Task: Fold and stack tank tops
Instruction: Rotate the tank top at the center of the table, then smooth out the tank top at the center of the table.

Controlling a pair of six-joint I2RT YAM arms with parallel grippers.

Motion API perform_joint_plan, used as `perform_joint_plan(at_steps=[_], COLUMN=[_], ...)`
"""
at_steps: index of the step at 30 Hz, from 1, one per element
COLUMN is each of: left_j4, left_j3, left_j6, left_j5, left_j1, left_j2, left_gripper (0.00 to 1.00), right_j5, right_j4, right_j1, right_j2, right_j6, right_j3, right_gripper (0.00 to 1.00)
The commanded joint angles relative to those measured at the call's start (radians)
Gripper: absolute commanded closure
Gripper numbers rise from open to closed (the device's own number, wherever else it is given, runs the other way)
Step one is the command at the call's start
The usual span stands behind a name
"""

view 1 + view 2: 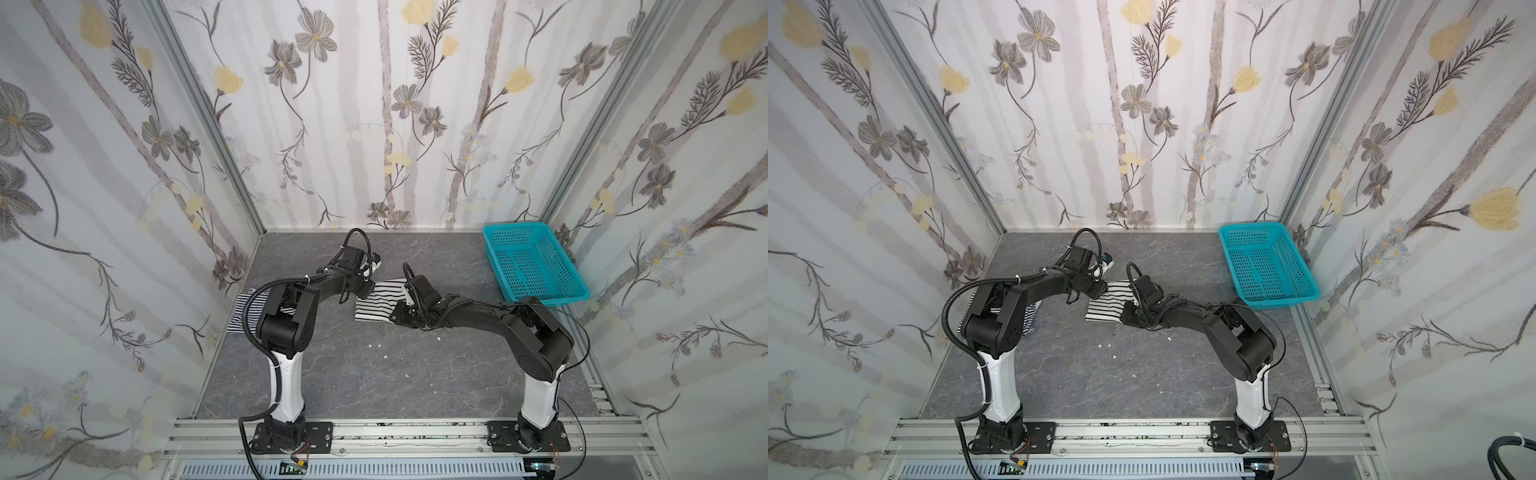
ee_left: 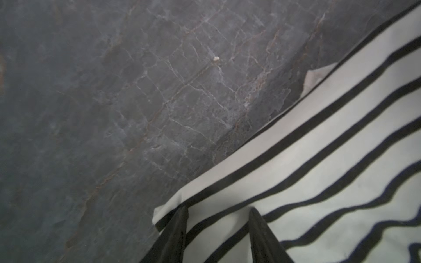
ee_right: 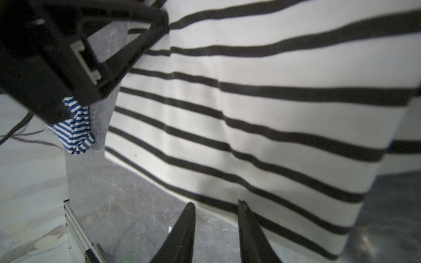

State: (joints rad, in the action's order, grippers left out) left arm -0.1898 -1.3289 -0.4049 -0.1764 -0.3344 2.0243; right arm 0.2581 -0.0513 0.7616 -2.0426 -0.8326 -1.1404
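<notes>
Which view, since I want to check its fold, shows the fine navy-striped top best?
A top view: the navy-striped top shows on both sides of the left arm, which covers its middle. The right wrist view shows only a bunched part; the left wrist view, none.

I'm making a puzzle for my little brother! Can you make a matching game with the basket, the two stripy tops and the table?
Things:
1 basket
2 wide-striped top
3 fine-striped top
4 table

Descriptions:
a grey, marbled
b turquoise, far right corner
c partly behind the left arm
d lying mid-table

Pairs: 1-b; 2-d; 3-c; 4-a
</notes>
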Motion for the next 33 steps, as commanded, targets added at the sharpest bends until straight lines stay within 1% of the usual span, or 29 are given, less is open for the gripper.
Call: perform_joint_plan(at_steps=[1, 3, 5, 7, 10, 13, 15, 19, 21, 24, 29, 33], left_j4=[-0.005, -0.009, -0.012, -0.023, -0.031, -0.031, -0.031, -0.03, -0.028, -0.022, -0.019, -0.02], left_j3=[0.0, 0.027, 0.085, 0.14, 0.232, 0.316, 0.346, 0.402, 0.413, 0.41, 0.402, 0.41], left_j6=[-0.009, -0.002, 0.003, -0.001, -0.027, -0.067, -0.069, -0.066, -0.068, -0.072, -0.074, -0.079], left_j5=[-0.01, -0.042, -0.066, -0.073, -0.098, -0.111, -0.105, -0.132, -0.119, -0.084, -0.103, -0.111], left_j1=[0.002, 0.003, -0.003, -0.011, -0.02, -0.025, -0.023, -0.025, -0.026, -0.022, -0.016, -0.016], left_j2=[-0.051, -0.111, -0.174, -0.234, -0.311, -0.352, -0.359, -0.38, -0.371, -0.332, -0.288, -0.289], left_gripper=[0.51, 0.49, 0.47, 0.47, 0.47, 0.47, 0.47, 0.47, 0.47, 0.49, 0.49, 0.49], right_j5=[-0.027, -0.034, -0.046, -0.042, -0.011, 0.009, 0.014, 0.036, 0.051, 0.062, 0.048, 0.049], right_j4=[0.055, 0.075, 0.069, 0.055, 0.066, 0.096, 0.095, 0.099, 0.112, 0.122, 0.104, 0.084], right_j1=[0.005, 0.004, 0.0, -0.018, -0.058, -0.094, -0.112, -0.142, -0.146, -0.146, -0.152, -0.175], right_j2=[0.07, 0.108, 0.12, 0.106, 0.064, 0.035, 0.012, -0.041, -0.057, -0.077, -0.094, -0.113], right_j6=[-0.055, -0.053, -0.047, -0.036, -0.021, -0.019, -0.013, -0.01, -0.011, -0.014, -0.012, -0.013], right_j3=[0.012, 0.015, -0.001, -0.017, -0.028, -0.037, -0.058, -0.083, -0.085, -0.085, -0.076, -0.062], right_gripper=[0.65, 0.63, 0.62, 0.62, 0.64, 0.66, 0.66, 0.67, 0.67, 0.68, 0.67, 0.67])
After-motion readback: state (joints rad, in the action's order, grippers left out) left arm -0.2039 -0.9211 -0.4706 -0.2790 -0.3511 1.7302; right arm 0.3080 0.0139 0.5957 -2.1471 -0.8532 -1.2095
